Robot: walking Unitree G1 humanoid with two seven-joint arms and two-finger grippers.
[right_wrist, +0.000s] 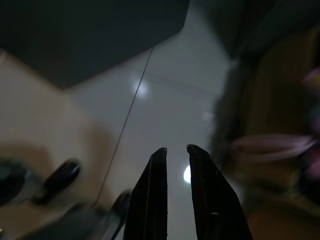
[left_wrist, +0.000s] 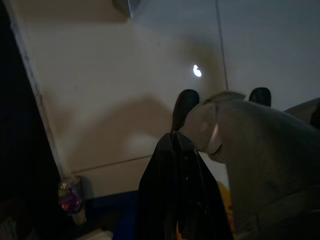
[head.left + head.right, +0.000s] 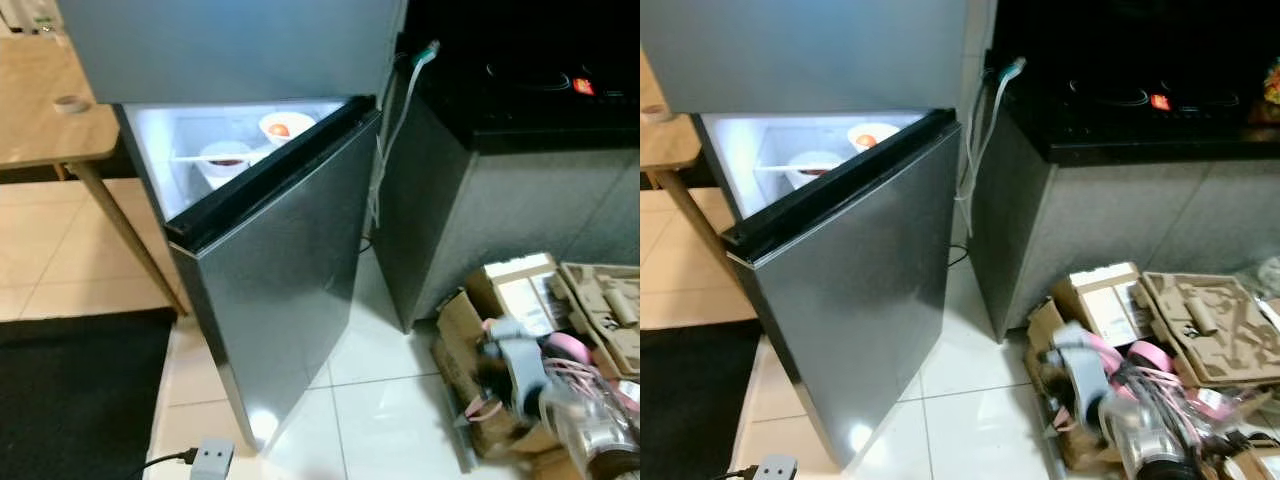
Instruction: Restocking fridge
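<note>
A grey steel fridge stands before me with its lower door (image 3: 280, 270) swung partly open and the inside lit. On the shelf sit a white bowl (image 3: 285, 127) with something red in it and a second white bowl (image 3: 225, 160) nearer the front. The upper door (image 3: 230, 45) is closed. My left gripper (image 2: 174, 137) hangs low over the pale floor tiles, its black fingers pressed together. My right gripper (image 1: 175, 150) also hangs over the tiles, with a narrow gap between its fingers and nothing in it.
A wooden table (image 3: 40, 110) stands left of the fridge, with a black mat (image 3: 80, 390) on the floor below. At right is a dark counter with a cooktop (image 3: 530, 90). Cardboard boxes and pink clutter (image 3: 540, 350) crowd the floor at right. Part of my left arm shows by the door's foot.
</note>
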